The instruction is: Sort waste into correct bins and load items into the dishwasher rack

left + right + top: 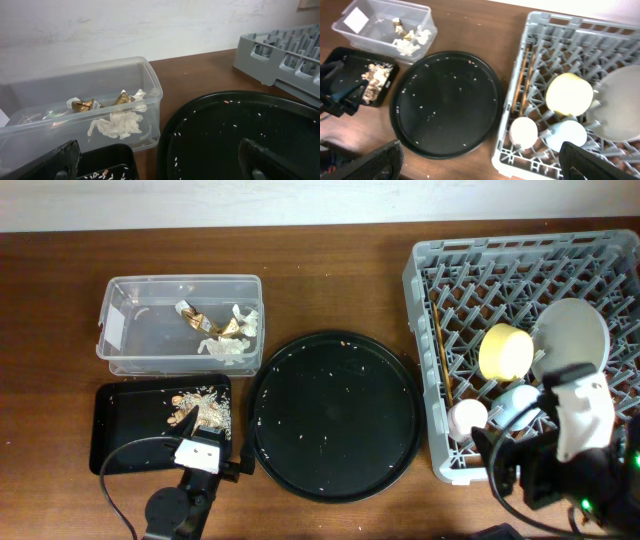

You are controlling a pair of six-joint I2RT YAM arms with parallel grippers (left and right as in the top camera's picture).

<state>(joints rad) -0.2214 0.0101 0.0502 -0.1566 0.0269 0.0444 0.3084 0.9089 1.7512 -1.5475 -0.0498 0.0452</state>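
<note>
The grey dishwasher rack (425, 265) at the right holds the grey-green plate (572, 330), the yellow bowl (505, 351), the pink cup (467, 418), the light-blue cup (520, 402) and the chopsticks (441, 345). The clear tub (112, 330) holds white tissue (230, 345) and the brown-gold wrapper (193, 314). The shallow black tray (105, 435) holds brownish food scraps (200, 412). My left gripper (160, 162) is open and empty at the tray's front right corner. My right gripper (480, 162) is open and empty, high above the rack's front left corner.
A large round black tray (335, 415) with scattered crumbs lies between the bins and the rack. A black cable (115, 490) loops at the front left. A pale wall (150, 25) runs behind the table.
</note>
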